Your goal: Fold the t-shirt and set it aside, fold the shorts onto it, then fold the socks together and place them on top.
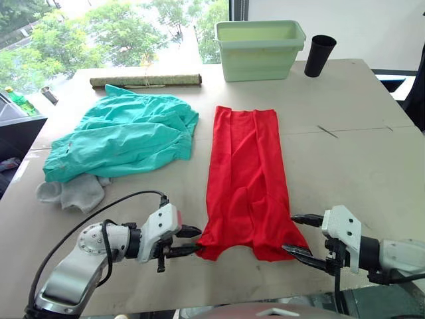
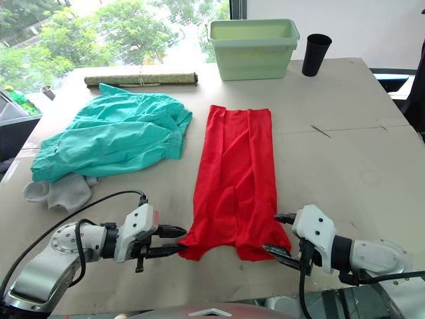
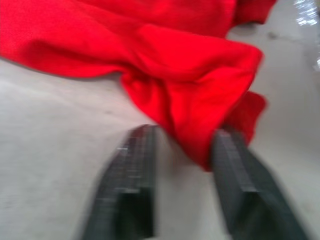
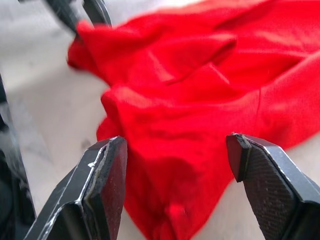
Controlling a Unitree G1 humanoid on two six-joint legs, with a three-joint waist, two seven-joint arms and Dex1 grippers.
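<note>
I'm over a big tan table [image 1: 358, 153] by a window with trees outside. No writing I can read anywhere. The shorts [image 1: 123, 136] lie bunched far left, the t-shirt [image 1: 247, 179] folded into a long strip at centre. A pale green tub [image 1: 259, 50] sits at the far edge, nothing visible inside it. The socks [image 1: 70, 193] poke out from under the shorts. My left gripper [image 1: 188, 240] is closing on the shirt's near-left corner, my right gripper [image 1: 299, 234] spread at its near-right corner.
</note>
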